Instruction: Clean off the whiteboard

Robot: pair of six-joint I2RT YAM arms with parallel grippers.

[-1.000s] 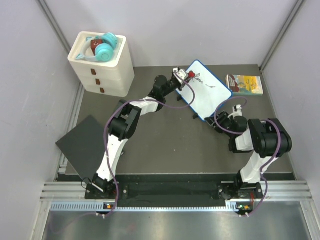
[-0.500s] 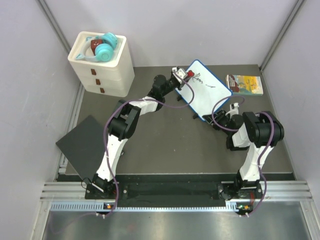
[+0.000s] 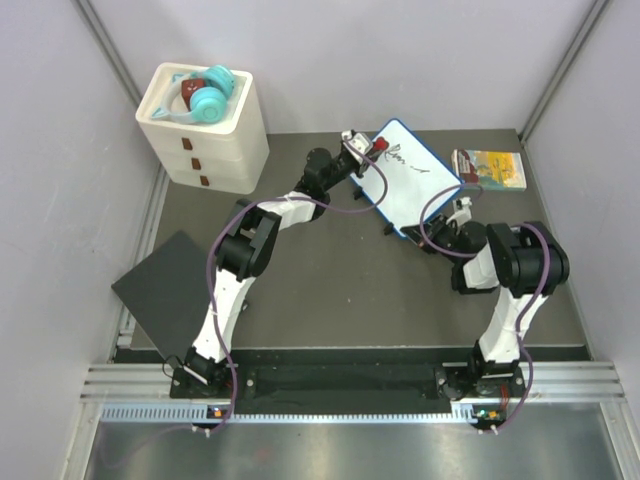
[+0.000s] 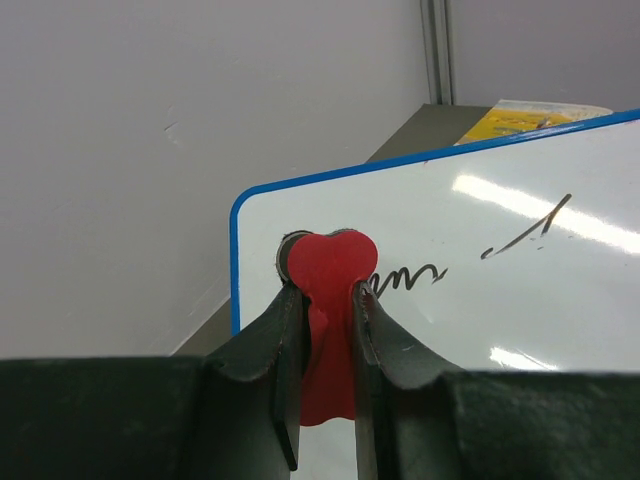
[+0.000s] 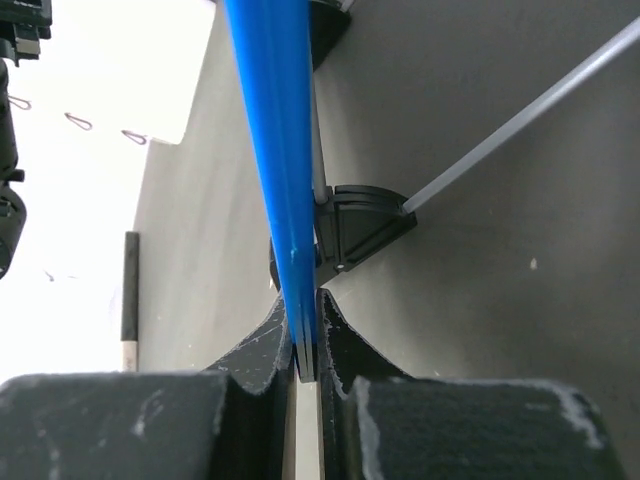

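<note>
While you look down from above, the whiteboard (image 3: 412, 190) sits at a tilt over the far right part of the desk (image 3: 330, 280), its writing face turned up and to the left. From these views you cannot tell whether its feet touch the desk.

Your left tool (image 3: 372, 148) is clamped on a red pad (image 4: 326, 275). The pad lies against the board's face at the far-left corner, just beside the blue rim (image 4: 236, 260). Black handwriting (image 4: 408, 277) runs right next to the pad, and a longer black stroke (image 4: 525, 230) lies further along the face.

Your right tool (image 5: 305, 325) is closed on the board's near-right edge, with its fingers (image 5: 262, 345) pinching the rim from both faces. One black foot (image 5: 355, 225) of the board shows just beyond that grip.

A small colourful book (image 3: 488, 168) lies flat on the desk beyond the board, near it but apart. A white drawer unit (image 3: 205, 140) stands at the far-left corner with teal headphones (image 3: 210, 95) on top. A flat black panel (image 3: 170, 288) lies at the left edge, well apart from the board.
</note>
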